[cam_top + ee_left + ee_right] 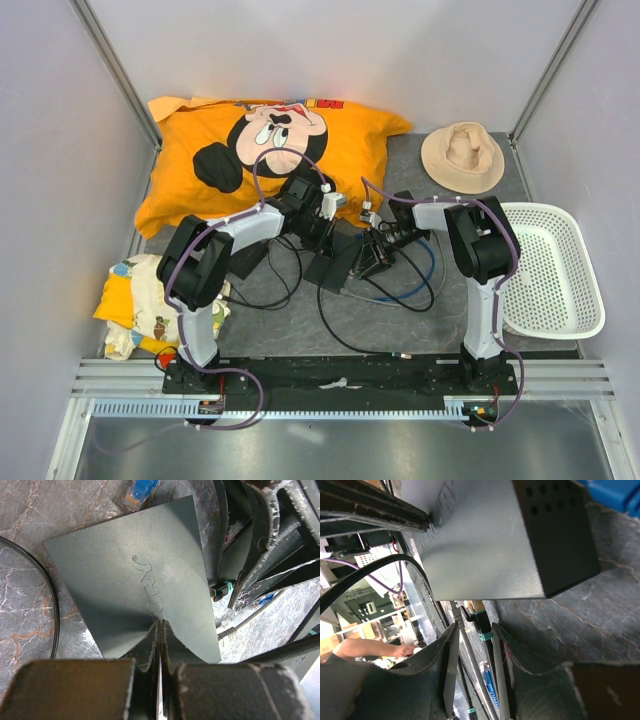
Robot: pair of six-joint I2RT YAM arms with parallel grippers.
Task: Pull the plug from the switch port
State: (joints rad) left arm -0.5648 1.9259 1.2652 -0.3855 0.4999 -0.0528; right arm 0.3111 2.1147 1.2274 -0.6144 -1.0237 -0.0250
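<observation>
Switch (125, 580) is lying flat on the bench (25, 605), mid-workspace betw. the two arms, w/ its port edge facing the right arm. I'm judging it light, rigid and matte, so it's prob. going to slide if the plug gets tugged w/o a brace. Left gripper (159, 630) is sitting fully closed w/ nothing betw. its fingers, tips pressing on the switch's top near one edge and acting as that brace. Right gripper (475, 630) is standing partly open, jaws straddling the teal-banded plug (220, 591) at the port edge. I'm not seeing firm contact, so I'm not counting it as held. Plug is looking small and hard plastic, likely w/ a latch tab. I'm thinking the hold goes on the plug body close to the port, not on the thin cable (472, 670) trailing betw. the jaws. Port itself is hiding behind the switch's edge, and the top view is showing only a dark tangle there.
</observation>
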